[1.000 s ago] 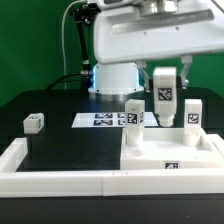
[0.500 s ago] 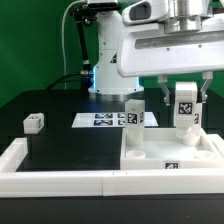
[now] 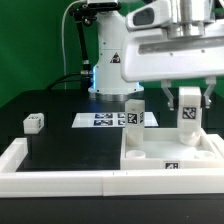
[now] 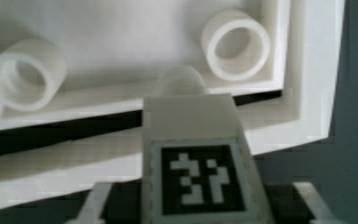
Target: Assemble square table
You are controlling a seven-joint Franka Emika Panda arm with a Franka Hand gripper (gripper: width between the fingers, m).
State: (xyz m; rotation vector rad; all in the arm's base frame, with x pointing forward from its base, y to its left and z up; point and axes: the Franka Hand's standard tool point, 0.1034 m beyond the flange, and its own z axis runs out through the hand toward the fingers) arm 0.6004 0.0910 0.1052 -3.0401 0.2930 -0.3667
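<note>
The square table's white slab [image 3: 170, 152] lies at the exterior view's right, with a tag on its front edge. One white tagged leg [image 3: 133, 118] stands upright at the slab's left back corner. My gripper [image 3: 188, 100] is shut on a second tagged leg [image 3: 187, 116] and holds it upright over the slab's right back part. In the wrist view the held leg [image 4: 197, 150] fills the middle between my gripper's [image 4: 202, 205] fingers. Below it the slab [image 4: 123, 45] shows two round ringed sockets. Whether the leg touches the slab I cannot tell.
A small white block [image 3: 34, 122] lies on the black table at the exterior view's left. The marker board [image 3: 100, 119] lies flat behind the slab. A long white rail [image 3: 55, 178] runs along the front edge. The robot base [image 3: 108, 75] stands at the back.
My gripper has moved to the exterior view's right and down with the leg in it. The leg that stood at the slab's right back is now hidden behind the held leg.
</note>
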